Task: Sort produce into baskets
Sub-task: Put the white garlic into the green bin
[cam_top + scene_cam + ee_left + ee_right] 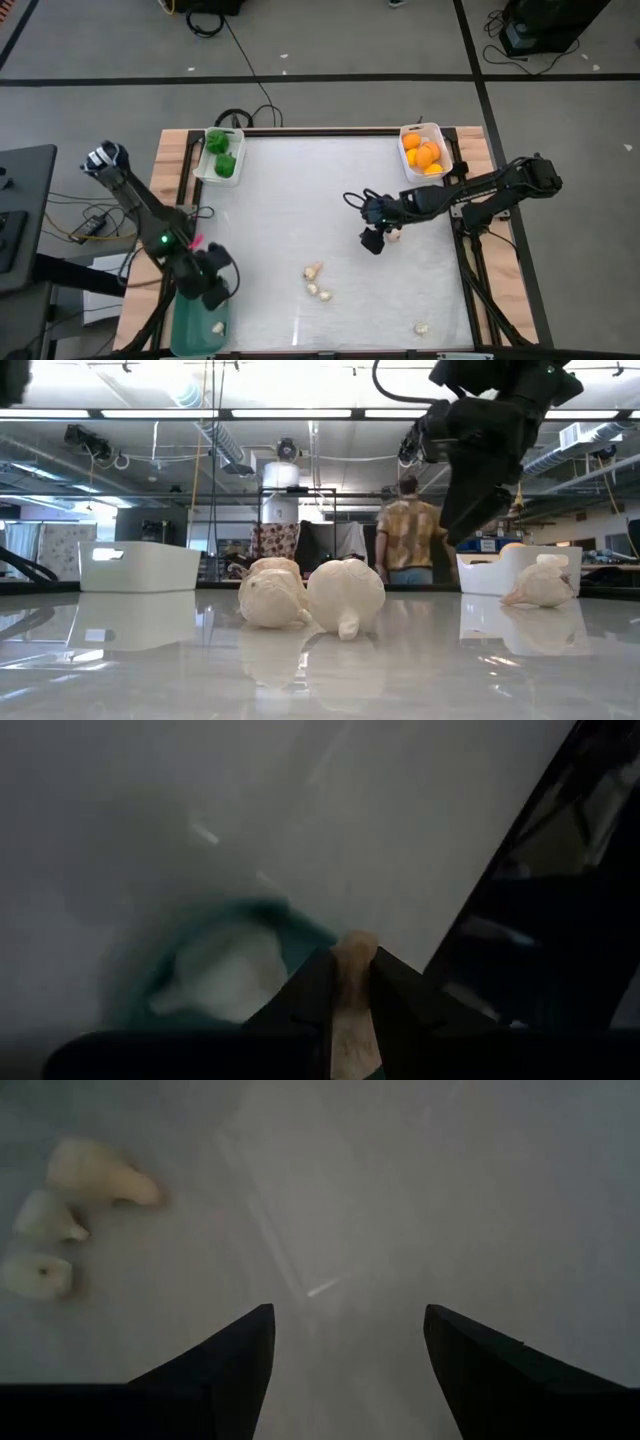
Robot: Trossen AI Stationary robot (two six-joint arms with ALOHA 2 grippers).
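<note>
Beige garlic piece (352,982), light and hard-looking, sits pinched between left gripper (352,995) fingers above the teal bin (190,325) at the desk's near-left corner; grip its stem. Right gripper (372,238) fingers are spread.

Grey carpet floor (330,40) surrounds the bench (300,200), crossed by dark tape lines (300,78), with black cables (245,60) trailing across it. Beyond the bench's far edge, long ceiling lights (300,413) glow under exposed ducts (215,435). A person in a patterned shirt (405,540) stands far off, back turned, near dark equipment racks (300,520).
</note>
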